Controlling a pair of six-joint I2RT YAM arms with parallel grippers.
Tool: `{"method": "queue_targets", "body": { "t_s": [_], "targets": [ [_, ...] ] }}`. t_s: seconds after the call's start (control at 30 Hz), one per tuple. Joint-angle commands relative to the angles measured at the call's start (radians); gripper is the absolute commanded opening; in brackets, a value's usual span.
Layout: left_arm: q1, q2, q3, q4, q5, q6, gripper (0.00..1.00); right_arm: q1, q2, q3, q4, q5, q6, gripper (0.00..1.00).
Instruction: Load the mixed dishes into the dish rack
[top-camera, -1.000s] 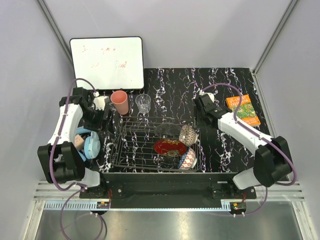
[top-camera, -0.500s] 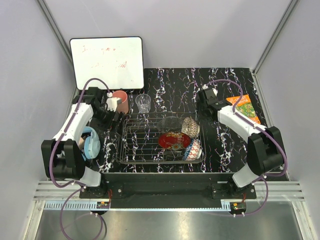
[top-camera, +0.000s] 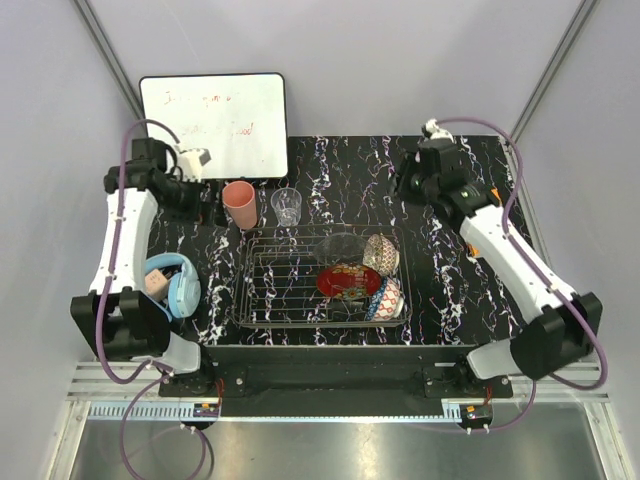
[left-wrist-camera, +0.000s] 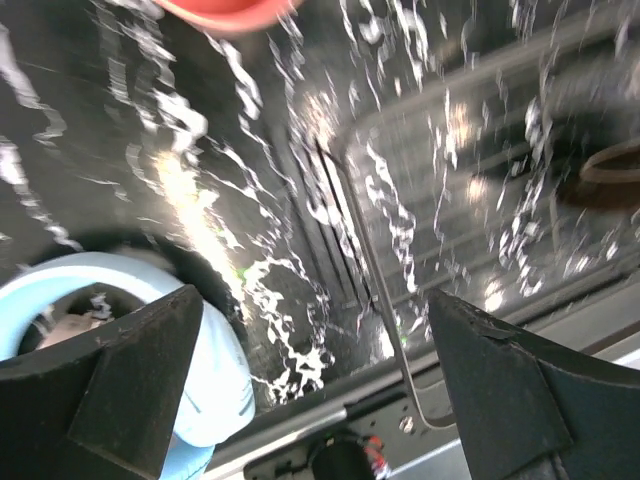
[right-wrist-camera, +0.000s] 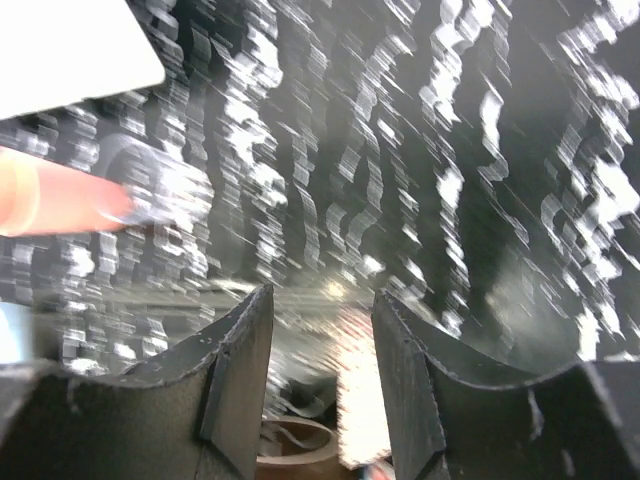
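Dish rack (top-camera: 280, 285) of silvery wire stands on the black marbled table (top-camera: 450, 290); its right half carries a red plate (top-camera: 347, 281) and three bowls (top-camera: 385, 298). You see the pink cup (top-camera: 239, 203) and glass (top-camera: 287, 206) just behind it. Left gripper (left-wrist-camera: 312, 310) gapes wide, right gripper (right-wrist-camera: 320, 300) half, both empty. Grey walls (top-camera: 400, 60) around.

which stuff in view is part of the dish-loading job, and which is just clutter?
Job:
- dish rack
- in it: red plate, clear glass bowl, beige speckled bowl, blue patterned bowl
- outside it: salmon-pink cup, clear tumbler

Lying about:
- light-blue headphones
- whiteboard
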Motion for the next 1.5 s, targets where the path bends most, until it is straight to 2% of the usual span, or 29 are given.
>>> {"method": "queue_targets", "body": {
  "t_s": [0.0, 0.1, 0.13, 0.17, 0.27, 0.33, 0.43, 0.77, 1.0, 1.17, 1.3, 1.33, 1.4, 1.43, 1.47],
  "targets": [
    [0.065, -0.016, 0.053, -0.049, 0.044, -0.057, 0.99, 0.048, 0.183, 0.185, 0.035, -0.091, 0.0, 0.52],
    [0.074, -0.039, 0.045, -0.056, 0.011, -0.049, 0.99, 0.123, 0.409, 0.403, 0.003, -0.126, -0.042, 0.52],
    [0.074, -0.068, 0.028, -0.052, 0.005, -0.049, 0.99, 0.14, 0.469, 0.535, -0.014, -0.128, -0.068, 0.52],
    [0.074, -0.082, 0.022, -0.05, 0.002, -0.046, 0.99, 0.155, 0.591, 0.608, -0.037, -0.117, -0.08, 0.52],
    [0.074, -0.131, -0.003, -0.047, -0.013, -0.029, 0.99, 0.204, 0.806, 0.877, -0.132, -0.114, -0.109, 0.52],
    [0.074, -0.157, -0.021, -0.046, -0.029, -0.022, 0.99, 0.22, 0.896, 1.039, -0.194, -0.123, -0.115, 0.52],
    [0.078, -0.174, -0.044, -0.038, -0.043, -0.011, 0.99, 0.232, 1.031, 1.185, -0.258, -0.149, -0.112, 0.52],
    [0.082, -0.185, -0.093, 0.013, -0.046, -0.014, 0.99, 0.249, 1.125, 1.179, -0.264, -0.151, -0.115, 0.52],
    [0.08, -0.234, -0.164, 0.077, -0.148, -0.011, 0.99, 0.249, 1.177, 1.185, -0.269, -0.157, -0.117, 0.49],
    [0.082, -0.258, -0.159, 0.091, -0.15, -0.006, 0.99, 0.25, 1.222, 1.207, -0.281, -0.162, -0.117, 0.46],
    [0.086, -0.298, -0.162, 0.135, -0.148, -0.026, 0.99, 0.25, 1.237, 1.21, -0.286, -0.16, -0.118, 0.37],
    [0.088, -0.301, -0.167, 0.139, -0.135, -0.025, 0.99, 0.25, 1.241, 1.21, -0.286, -0.158, -0.117, 0.3],
    [0.086, -0.286, -0.173, 0.128, -0.121, -0.02, 0.99, 0.25, 1.243, 1.204, -0.288, -0.16, -0.118, 0.22],
    [0.088, -0.275, -0.168, 0.123, -0.13, -0.025, 0.99, 0.25, 1.242, 1.204, -0.288, -0.163, -0.117, 0.12],
    [0.091, -0.263, -0.164, 0.111, -0.139, -0.028, 0.99, 0.252, 1.24, 1.201, -0.288, -0.165, -0.117, 0.08]
  ]
}}
